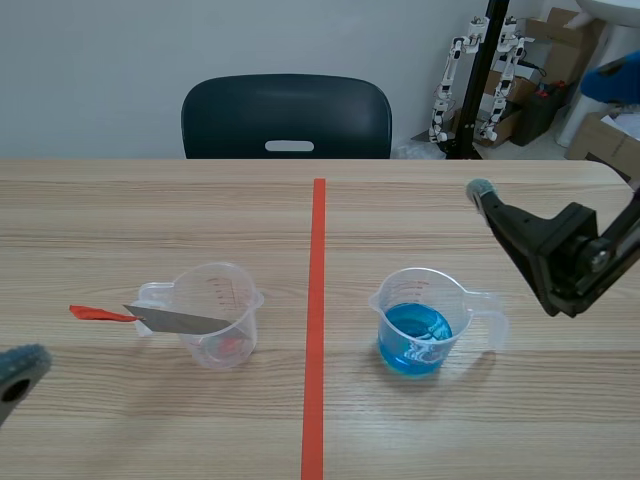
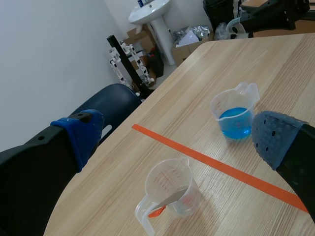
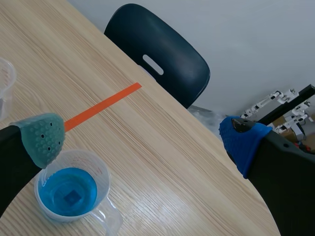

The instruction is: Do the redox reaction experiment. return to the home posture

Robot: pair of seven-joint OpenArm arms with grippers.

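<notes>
Bright even light, soft shadows, sharp focus

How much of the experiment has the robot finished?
It looks nearly done. The metal strip already leans in the clear cup, and the cup of blue liquid stands across the tape line. Both the left gripper and the right gripper are open, holding nothing, apart from the cups. Seemingly only settling the arms at home is left.

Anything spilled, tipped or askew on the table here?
No spill. The clear plastic cup of blue liquid stands upright. A grey metal strip with a red end leans in the other clear cup, jutting past its rim.
</notes>
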